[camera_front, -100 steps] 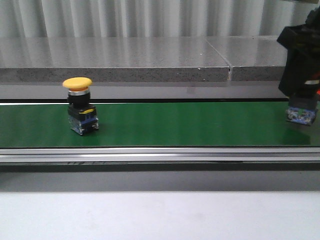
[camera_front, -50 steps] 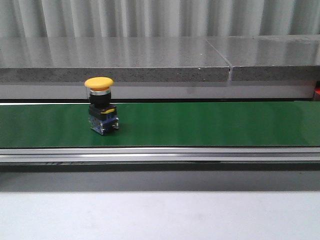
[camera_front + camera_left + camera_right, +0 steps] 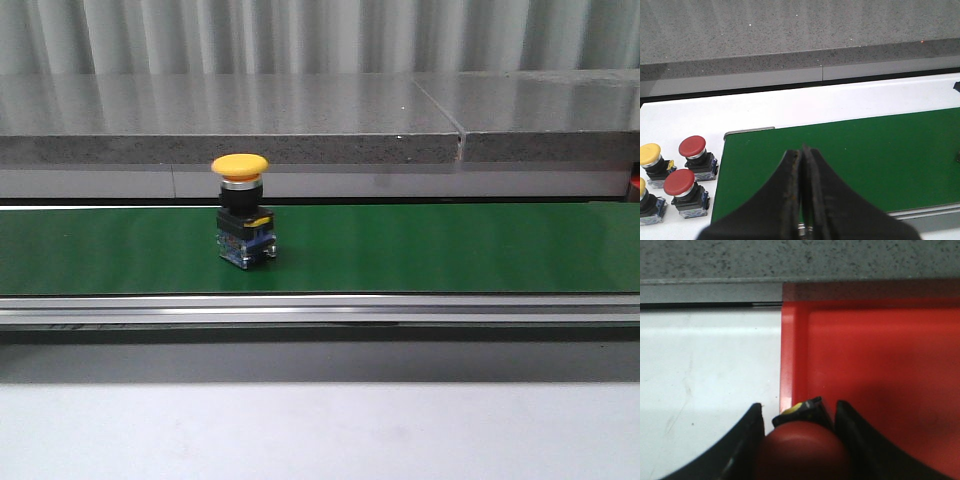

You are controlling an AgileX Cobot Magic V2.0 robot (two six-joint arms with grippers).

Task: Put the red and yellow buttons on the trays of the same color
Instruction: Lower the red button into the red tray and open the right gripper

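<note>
A yellow button (image 3: 243,224) stands upright on the green belt (image 3: 420,248), left of its middle; neither gripper shows in the front view. My right gripper (image 3: 800,412) is shut on a red button (image 3: 802,450), held over the near left rim of the red tray (image 3: 880,375). My left gripper (image 3: 801,152) is shut and empty, over the end of the green belt (image 3: 865,160). Beside that end, on the white table, stand two red buttons (image 3: 692,146) (image 3: 679,182) and a yellow button (image 3: 650,154); another yellow button (image 3: 641,189) is partly cut off. No yellow tray is in view.
A grey stone ledge (image 3: 300,120) runs behind the belt, and a metal rail (image 3: 320,308) runs along its front. White tabletop (image 3: 705,370) lies beside the red tray.
The yellow button has travelled right along the belt. The right arm, at the front view's right edge with a button two seconds ago, has left that view.
</note>
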